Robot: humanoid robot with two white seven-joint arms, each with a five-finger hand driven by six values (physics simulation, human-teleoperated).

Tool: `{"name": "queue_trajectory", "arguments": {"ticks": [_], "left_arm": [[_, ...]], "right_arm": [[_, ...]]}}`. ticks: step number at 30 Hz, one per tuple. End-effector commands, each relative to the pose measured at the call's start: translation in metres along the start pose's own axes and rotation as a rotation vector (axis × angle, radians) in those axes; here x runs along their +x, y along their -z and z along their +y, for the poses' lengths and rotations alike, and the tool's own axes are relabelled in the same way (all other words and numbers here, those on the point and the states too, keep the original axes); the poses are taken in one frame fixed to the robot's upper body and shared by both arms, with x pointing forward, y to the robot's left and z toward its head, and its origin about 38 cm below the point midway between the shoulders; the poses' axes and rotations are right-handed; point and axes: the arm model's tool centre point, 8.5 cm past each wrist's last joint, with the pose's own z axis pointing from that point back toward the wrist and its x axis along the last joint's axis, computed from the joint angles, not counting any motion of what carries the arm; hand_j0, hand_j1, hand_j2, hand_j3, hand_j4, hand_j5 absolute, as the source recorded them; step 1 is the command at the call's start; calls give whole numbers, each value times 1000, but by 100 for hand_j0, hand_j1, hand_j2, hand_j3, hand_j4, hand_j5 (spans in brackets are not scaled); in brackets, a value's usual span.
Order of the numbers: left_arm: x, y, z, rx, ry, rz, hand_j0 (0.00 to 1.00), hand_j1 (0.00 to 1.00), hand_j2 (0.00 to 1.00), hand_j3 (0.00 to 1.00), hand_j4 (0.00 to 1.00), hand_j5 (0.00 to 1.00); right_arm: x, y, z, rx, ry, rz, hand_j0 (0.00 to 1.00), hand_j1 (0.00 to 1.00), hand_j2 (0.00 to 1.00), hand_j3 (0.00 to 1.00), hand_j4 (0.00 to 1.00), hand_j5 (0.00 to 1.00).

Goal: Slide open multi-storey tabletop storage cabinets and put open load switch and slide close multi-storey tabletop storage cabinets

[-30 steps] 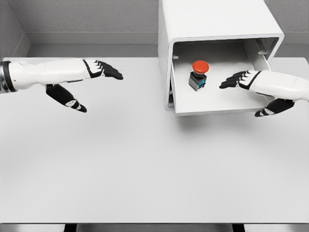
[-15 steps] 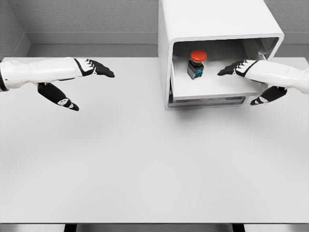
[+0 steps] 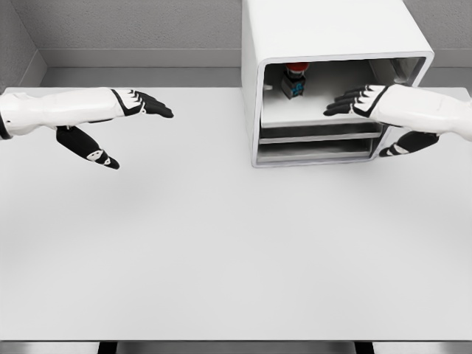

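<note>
Sitting in cabinet: the load switch, with red button on top and a dark body with a blue part, stands upright on the top drawer, deep inside, near the back left corner of the compartment.
Drawer: it is pushed almost fully in; its front edge is nearly level with the cabinet's front.
Cabinet: the white storage cabinet stands at the far edge of the desk, right of the middle; two lower shelves show under the top drawer.
Right hand: the right hand reaches into the compartment from the right, fingers stretched flat over the drawer, thumb lower at the cabinet's front right edge; it holds nothing.
Left hand: the left hand hovers over the desk's far left part, well apart from the cabinet, fingers spread, holding nothing.
</note>
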Motion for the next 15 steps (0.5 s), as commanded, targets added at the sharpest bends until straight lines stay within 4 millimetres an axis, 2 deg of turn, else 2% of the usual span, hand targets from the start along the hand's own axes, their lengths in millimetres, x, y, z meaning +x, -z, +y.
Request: {"name": "queue_trajectory", "arguments": {"ticks": [1, 3, 4, 9, 12, 13, 15], "left_arm": [[-1, -1, 1, 6, -9, 4, 100, 100, 100, 100, 100, 100], [-2, -2, 1, 7, -10, 6, 100, 100, 100, 100, 100, 100], [-2, -2, 1, 7, -10, 6, 100, 100, 100, 100, 100, 100], [-2, -2, 0, 5, -10, 6, 100, 100, 100, 100, 100, 100], [-3, -3, -3, 1, -14, 11, 100, 100, 100, 100, 100, 100], [-6, -3, -9, -4, -30, 15, 100, 100, 100, 100, 100, 100], [-6, -3, -9, -4, -30, 15, 100, 100, 100, 100, 100, 100]], "right_arm": [[13, -14, -15, -22, -42, -7, 100, 100, 100, 100, 100, 100], [12, -25, -13, -40, -35, 14, 100, 100, 100, 100, 100, 100], [11, -30, -6, -41, -18, 25, 100, 100, 100, 100, 100, 100], [13, -34, 26, -9, 51, 30, 100, 100, 100, 100, 100, 100], [13, -35, 38, 11, 78, 34, 100, 100, 100, 100, 100, 100], [12, -35, 40, 13, 81, 35, 100, 100, 100, 100, 100, 100], [13, -35, 42, 17, 86, 34, 100, 100, 100, 100, 100, 100]]}}
